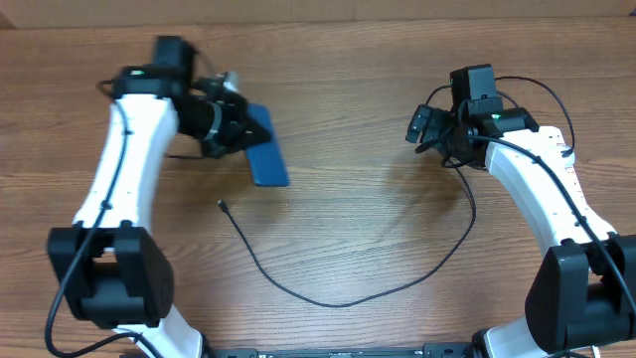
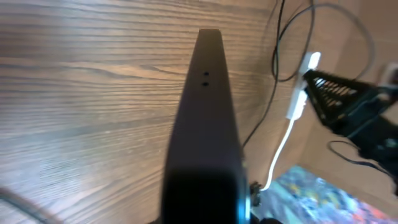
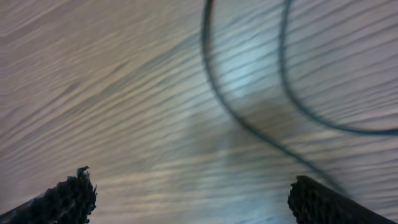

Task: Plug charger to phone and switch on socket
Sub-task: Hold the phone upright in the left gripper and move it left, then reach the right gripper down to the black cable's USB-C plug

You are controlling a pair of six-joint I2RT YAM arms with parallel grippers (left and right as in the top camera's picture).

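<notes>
Currently: slim blue rectangular smartphone (image 1: 268,159), pinched by left fingers (image 1: 234,127) (hold steady); right fingers (image 3: 65,199) spread, to pinch thin black cable (image 3: 205,50) near its tip.

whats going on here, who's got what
The left tool is shut on the phone, holding it by one end over the table. The charger lies loose on the wood, and its tip is near the phone but not plugged in. The right tool is open and empty, above the far stretch of the charger. The phone isn't connected yet.
</notes>
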